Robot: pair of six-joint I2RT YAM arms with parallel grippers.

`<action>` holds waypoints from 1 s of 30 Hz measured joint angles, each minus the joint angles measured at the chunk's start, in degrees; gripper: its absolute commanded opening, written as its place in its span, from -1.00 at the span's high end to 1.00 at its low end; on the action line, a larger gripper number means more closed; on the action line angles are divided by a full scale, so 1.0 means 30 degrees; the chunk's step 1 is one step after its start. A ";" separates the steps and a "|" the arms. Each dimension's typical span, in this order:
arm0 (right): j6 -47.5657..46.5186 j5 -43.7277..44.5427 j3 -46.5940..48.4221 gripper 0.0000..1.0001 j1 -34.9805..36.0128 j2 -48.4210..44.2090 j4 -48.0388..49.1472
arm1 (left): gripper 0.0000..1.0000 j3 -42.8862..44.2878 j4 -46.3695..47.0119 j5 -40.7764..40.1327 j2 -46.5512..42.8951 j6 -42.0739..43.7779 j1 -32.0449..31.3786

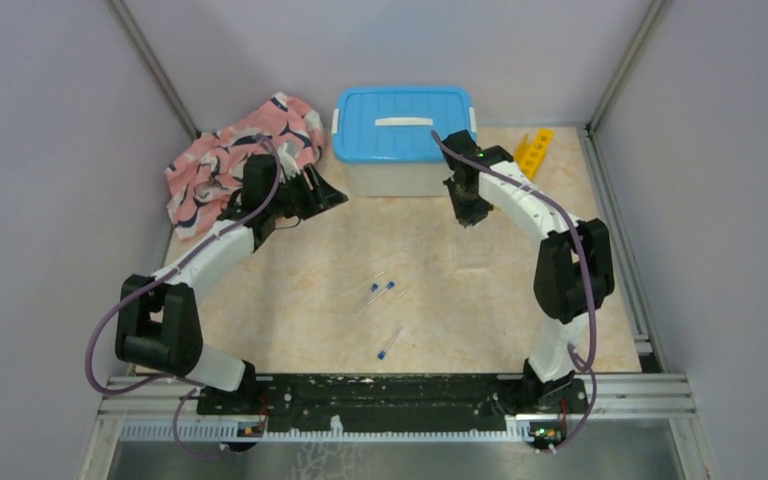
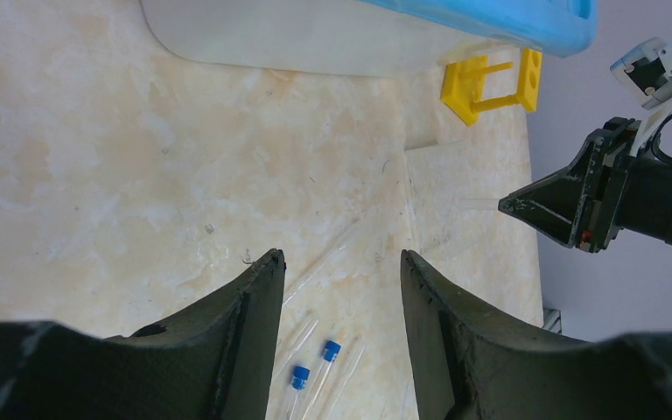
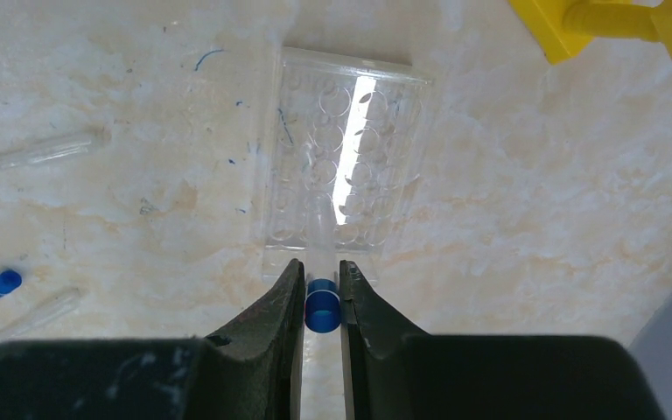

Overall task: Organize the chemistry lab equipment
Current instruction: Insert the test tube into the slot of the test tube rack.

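**Ana:** Tan table (image 1: pixel 480 300) first. What lies closest to us?

**Ben:** Loose tubes (image 1: pixel 381 289) with blue caps, flat in the middle. Our left gripper (image 2: pixel 341 255) hangs off to their left, fingers spread wide, holding nothing.

**Ana:** And our right gripper (image 3: pixel 322 271)?

**Ben:** It pinches one tube (image 3: pixel 322 308) by its blue cap. That tube points straight out from the fingers, toward the clear tray (image 3: pixel 346 166) of round holes just past it.

**Ana:** So we think the right side is nearer for the next move?

**Ben:** Yes. We cannot tell if the tube touches the tray yet. The yellow rack (image 1: pixel 534 152) sits farther off, beside the white bin (image 1: pixel 403 125).
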 measured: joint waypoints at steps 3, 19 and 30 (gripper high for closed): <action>-0.0007 -0.0211 -0.0102 0.93 -0.0073 0.0000 0.0321 | -0.14 0.0000 0.0007 0.0022 0.0000 0.0000 0.0000; -0.0007 -0.0721 -0.0780 0.97 -0.0648 0.0000 0.1661 | -0.13 0.0000 0.0022 0.0146 0.0015 -0.0007 -0.0087; -0.0007 -0.0860 -0.1406 0.97 -0.0852 0.0000 0.2055 | -0.13 0.0000 0.0022 0.0153 0.0131 -0.0007 -0.0146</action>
